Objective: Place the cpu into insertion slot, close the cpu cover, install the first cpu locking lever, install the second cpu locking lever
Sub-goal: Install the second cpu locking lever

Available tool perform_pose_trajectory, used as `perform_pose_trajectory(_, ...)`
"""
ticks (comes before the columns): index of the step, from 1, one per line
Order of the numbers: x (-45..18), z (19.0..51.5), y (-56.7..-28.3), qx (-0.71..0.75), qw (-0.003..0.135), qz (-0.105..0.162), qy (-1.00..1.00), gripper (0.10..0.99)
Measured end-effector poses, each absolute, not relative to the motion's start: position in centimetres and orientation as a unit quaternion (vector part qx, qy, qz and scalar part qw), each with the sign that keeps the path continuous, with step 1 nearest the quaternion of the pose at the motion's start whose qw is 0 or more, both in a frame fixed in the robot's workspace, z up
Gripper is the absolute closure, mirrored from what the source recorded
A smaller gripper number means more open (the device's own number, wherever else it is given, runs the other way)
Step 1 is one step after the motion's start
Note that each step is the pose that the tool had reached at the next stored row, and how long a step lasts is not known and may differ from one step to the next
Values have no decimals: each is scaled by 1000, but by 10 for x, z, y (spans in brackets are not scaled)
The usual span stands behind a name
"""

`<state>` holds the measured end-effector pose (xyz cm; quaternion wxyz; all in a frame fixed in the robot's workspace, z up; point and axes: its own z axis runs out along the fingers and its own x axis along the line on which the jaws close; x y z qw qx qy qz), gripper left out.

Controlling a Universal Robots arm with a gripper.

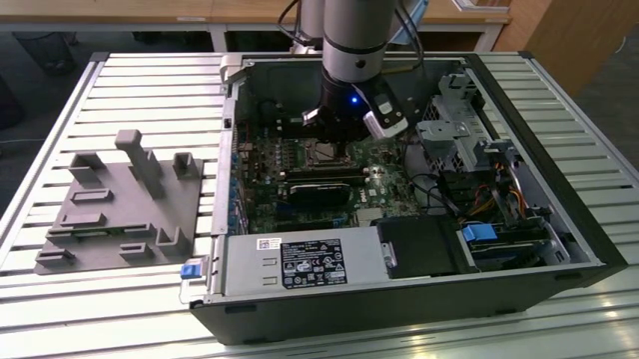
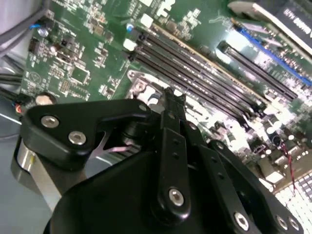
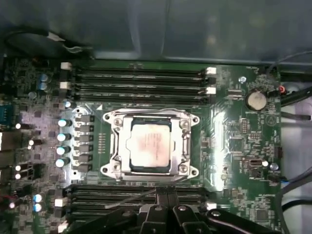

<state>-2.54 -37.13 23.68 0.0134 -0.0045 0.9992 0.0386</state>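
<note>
The cpu [image 3: 148,146] lies flat in the insertion slot [image 3: 113,155], its silvery top showing through the window of the cpu cover [image 3: 184,141], which rests down over it. A thin metal lever rod [image 3: 134,199] slants out from the socket's edge beside the memory slots. My gripper [image 3: 162,192] hangs just off that edge with its black fingers together, tips at the rod; whether they pinch it is unclear. In the second wrist view the gripper [image 2: 174,95] points down at the socket corner. The exterior view has the gripper [image 1: 334,136] low inside the case, over the insertion slot [image 1: 322,155].
Long black memory slots [image 3: 141,78] flank the socket on both sides. A black block [image 1: 319,193], the power supply [image 1: 299,262], a drive cage [image 1: 459,127] and cables [image 1: 499,198] crowd the case. A grey fixture [image 1: 120,202] sits on the slatted table at the exterior view's left.
</note>
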Motion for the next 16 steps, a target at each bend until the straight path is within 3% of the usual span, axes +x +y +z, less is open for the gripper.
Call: perform_pose_trajectory(16, -51, 223, -379, -4, 14, 54, 998, 980)
